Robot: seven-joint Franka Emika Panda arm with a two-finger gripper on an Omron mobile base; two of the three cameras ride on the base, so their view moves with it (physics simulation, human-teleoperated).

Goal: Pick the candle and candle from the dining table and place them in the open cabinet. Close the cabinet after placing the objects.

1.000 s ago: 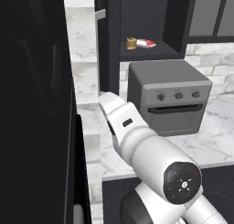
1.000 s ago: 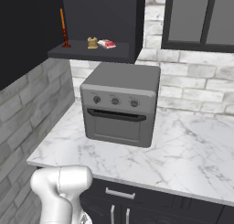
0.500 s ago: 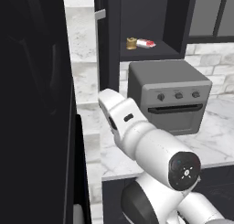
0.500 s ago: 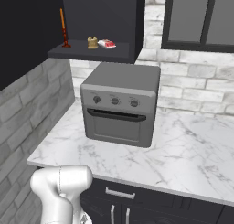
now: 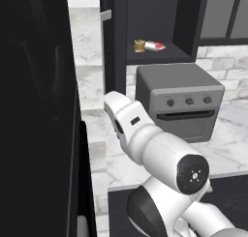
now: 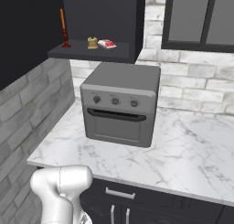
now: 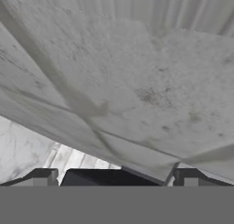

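Observation:
The dark cabinet [image 6: 114, 17] hangs open above the counter, its door [image 6: 23, 31] swung out to the left; the door's silver handle [image 5: 105, 14] shows in the left base view. On its shelf stands a tall red candle [image 6: 63, 29] on a small base. Beside it are a small tan object [image 6: 93, 43] [image 5: 139, 46] and a red-and-white packet [image 6: 107, 44] [image 5: 154, 46]. My gripper [image 7: 116, 177] is open and empty, its fingertips [image 7: 43, 175] close to a white veined marble surface. The dining table is out of view.
A grey toaster oven [image 6: 121, 104] [image 5: 179, 103] sits on the marble counter [image 6: 183, 150] right below the cabinet. A tall black unit [image 5: 34, 110] fills the left. Grey brick wall [image 6: 32, 109] lines the counter's left side. Grey-paned cabinets [image 6: 201, 17] hang at right.
My arm has swung slightly up and to the left in the left base view. The cabinet, its contents and the oven have not moved.

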